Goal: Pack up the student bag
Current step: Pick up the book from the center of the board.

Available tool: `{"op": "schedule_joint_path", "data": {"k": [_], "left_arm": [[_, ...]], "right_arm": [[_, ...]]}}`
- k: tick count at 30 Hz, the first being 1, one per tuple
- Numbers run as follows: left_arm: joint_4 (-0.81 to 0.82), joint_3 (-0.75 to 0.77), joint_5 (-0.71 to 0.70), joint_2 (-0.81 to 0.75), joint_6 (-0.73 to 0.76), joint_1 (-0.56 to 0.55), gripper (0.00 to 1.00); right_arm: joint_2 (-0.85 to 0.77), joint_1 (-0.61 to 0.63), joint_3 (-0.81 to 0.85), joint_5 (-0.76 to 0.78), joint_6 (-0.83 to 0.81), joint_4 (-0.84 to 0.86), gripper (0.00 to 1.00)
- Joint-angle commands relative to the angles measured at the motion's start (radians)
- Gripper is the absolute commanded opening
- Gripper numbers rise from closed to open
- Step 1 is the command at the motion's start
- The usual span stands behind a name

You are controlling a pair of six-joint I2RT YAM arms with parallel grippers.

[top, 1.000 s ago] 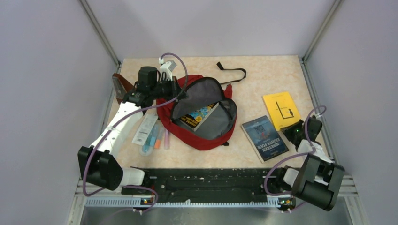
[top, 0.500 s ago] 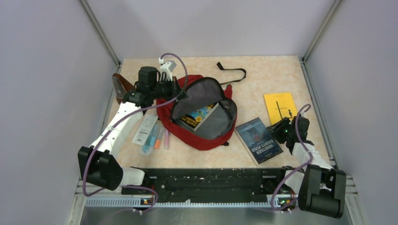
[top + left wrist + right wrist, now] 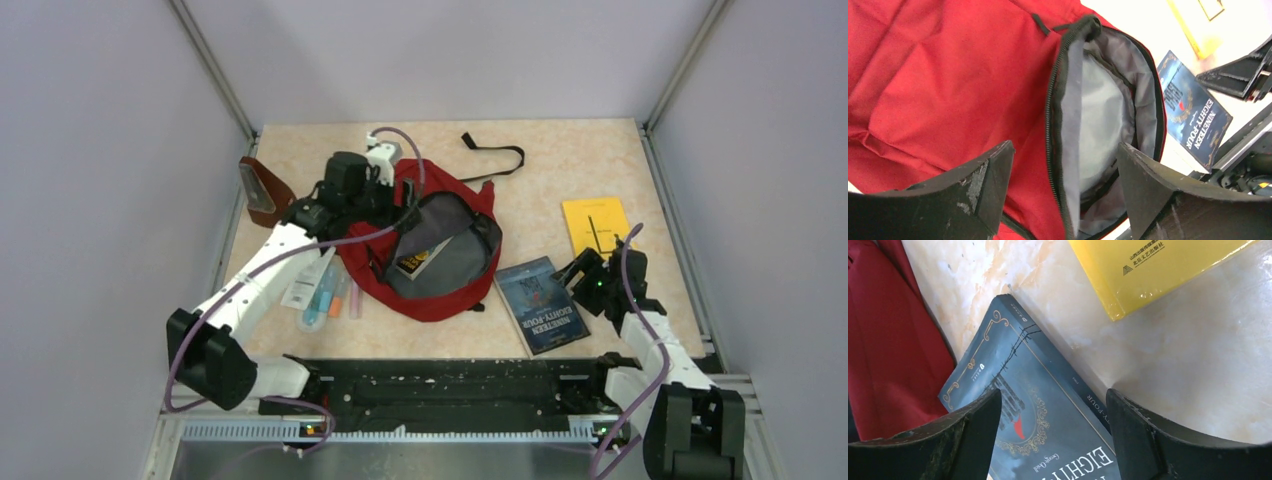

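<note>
My left gripper (image 3: pixel 1063 185) is spread wide over the bag (image 3: pixel 432 300), with the zippered rim sitting between the fingers. The bag's lying unzipped mid-table, with one book (image 3: pixel 420 258) inside. The right gripper (image 3: pixel 1053 432) is spread too, hovering over the blue book (image 3: pixel 1018 405) just right of the bag, with the yellow book (image 3: pixel 1148 270) beyond.
</note>
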Motion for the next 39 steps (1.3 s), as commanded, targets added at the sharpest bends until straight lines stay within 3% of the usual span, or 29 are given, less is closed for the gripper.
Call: {"op": "schedule_joint_path", "data": {"k": [1, 4, 9, 16, 21, 26, 35, 39], "left_arm": [[-0.022, 0.037, -0.292, -0.080, 0.016, -0.179, 0.82], [0.051, -0.033, -0.335, -0.127, -0.108, -0.294, 0.83], [0.360, -0.227, -0.273, -0.127, -0.399, -0.487, 0.83], [0.545, -0.177, -0.317, 0.095, -0.492, -0.721, 0.84], [0.611, -0.115, -0.171, 0.342, -0.589, -0.742, 0.85], [0.716, -0.107, -0.138, 0.491, -0.672, -0.742, 0.86], [0.696, -0.157, -0.266, 0.528, -0.716, -0.736, 0.89], [0.749, -0.163, -0.209, 0.571, -0.762, -0.705, 0.91]], "right_arm": [[0.010, 0.013, 0.033, 0.019, -0.078, -0.120, 0.76], [-0.001, 0.015, 0.031, 0.007, -0.094, -0.132, 0.76], [-0.053, 0.015, 0.011, -0.011, -0.080, -0.145, 0.76], [-0.118, 0.020, -0.006, -0.013, -0.066, -0.152, 0.76], [-0.120, 0.021, 0.000, -0.022, -0.072, -0.154, 0.76], [-0.120, 0.022, 0.011, -0.024, -0.085, -0.157, 0.77], [-0.102, 0.023, -0.002, -0.035, -0.086, -0.132, 0.77], [-0.088, 0.023, 0.000, -0.039, -0.089, -0.126, 0.77]]}}
